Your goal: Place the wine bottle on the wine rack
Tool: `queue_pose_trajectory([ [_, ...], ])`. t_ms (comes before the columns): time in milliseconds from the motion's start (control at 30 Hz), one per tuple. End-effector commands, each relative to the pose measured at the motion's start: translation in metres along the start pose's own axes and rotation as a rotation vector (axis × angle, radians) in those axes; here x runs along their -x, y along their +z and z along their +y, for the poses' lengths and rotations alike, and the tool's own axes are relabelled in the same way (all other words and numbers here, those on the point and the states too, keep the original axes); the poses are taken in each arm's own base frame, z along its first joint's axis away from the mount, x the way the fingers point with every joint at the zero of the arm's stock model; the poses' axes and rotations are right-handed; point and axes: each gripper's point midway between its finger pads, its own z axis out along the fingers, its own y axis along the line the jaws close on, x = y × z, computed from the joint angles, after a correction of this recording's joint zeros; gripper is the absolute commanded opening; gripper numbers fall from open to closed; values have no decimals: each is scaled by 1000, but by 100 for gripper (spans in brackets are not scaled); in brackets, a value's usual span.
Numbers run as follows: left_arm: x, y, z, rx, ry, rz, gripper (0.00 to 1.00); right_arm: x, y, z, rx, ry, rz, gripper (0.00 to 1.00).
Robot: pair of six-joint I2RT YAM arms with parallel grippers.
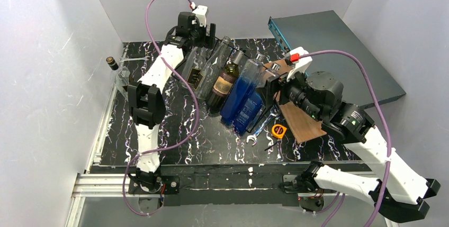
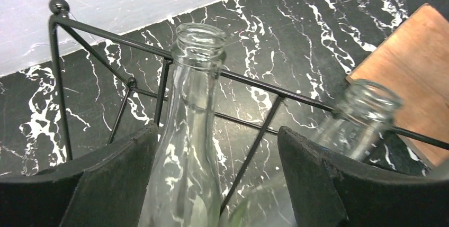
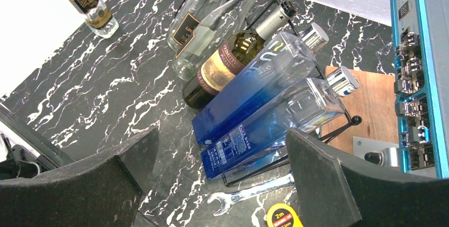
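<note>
Resting on the wire rack (image 2: 106, 35) near the table's far edge, the clear bottle (image 2: 190, 132) lies neck up beside a dark bottle (image 1: 225, 81) and two blue ones (image 1: 242, 99). Left gripper (image 2: 217, 142): jaws apart either side of the neck, not touching. Right gripper (image 3: 222, 153): jaws wide, holding nothing, by the rack's right end. Placing looks done; only backing the arm away seems left. Black marbled table (image 1: 212, 147), white walls. A small bottle (image 1: 112, 63) stands at the left edge; board (image 1: 302, 124), wrench (image 1: 254, 138) and tape measure (image 1: 278, 130) lie to the right.
</note>
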Motion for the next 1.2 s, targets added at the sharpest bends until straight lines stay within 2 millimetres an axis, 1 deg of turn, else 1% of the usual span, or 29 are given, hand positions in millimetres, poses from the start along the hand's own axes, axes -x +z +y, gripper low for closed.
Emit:
queue_pose_trajectory([
  [0,46,-62,-13,10,16,-77,83,15,-6,2,15,21,-65,98],
  [33,49,-69,-12,21,17,-81,85,15,-7,2,16,21,-66,98],
  [67,51,-76,-11,32,15,-83,89,15,-7,2,17,20,-66,98],
  [100,53,-84,-10,41,16,-85,96,15,-7,2,19,19,-66,98],
  [133,57,-95,-9,53,16,-94,98,15,-8,2,21,18,-66,99],
  [200,57,-114,-4,86,14,-95,98,14,-8,3,26,18,-66,99],
  [267,52,-133,6,151,12,-94,98,14,-8,4,32,21,-69,98],
  [367,44,-168,26,282,10,-92,98,12,-8,6,46,27,-71,98],
  [400,40,-180,37,353,11,-91,98,12,-8,7,49,27,-70,98],
  [500,29,-222,63,524,26,-95,98,11,-8,8,56,26,-68,99],
  [533,22,-235,71,578,35,-89,98,11,-9,8,59,27,-70,98],
  [567,23,-251,78,628,36,-103,98,11,-9,8,60,26,-68,98],
  [600,19,-265,85,671,37,-109,98,11,-9,9,64,26,-68,98],
  [633,13,-276,93,717,34,-113,98,11,-9,10,67,27,-68,98],
  [733,4,-316,113,833,-14,-156,98,11,-9,12,78,29,-63,98],
  [800,-7,-336,129,898,-64,-169,98,12,-7,14,86,32,-59,98],
  [867,-17,-352,141,941,-144,-207,98,13,-6,16,93,36,-60,98],
  [967,-33,-372,161,1021,-209,-240,98,15,-4,18,100,40,-56,99],
  [1033,-43,-378,172,1048,-256,-251,98,16,-3,19,99,42,-57,98],
  [1100,-53,-385,188,1075,-321,-263,98,19,-2,19,99,45,-59,98],
  [1167,-58,-384,198,1069,-370,-269,98,20,-1,20,99,48,-60,98],
])
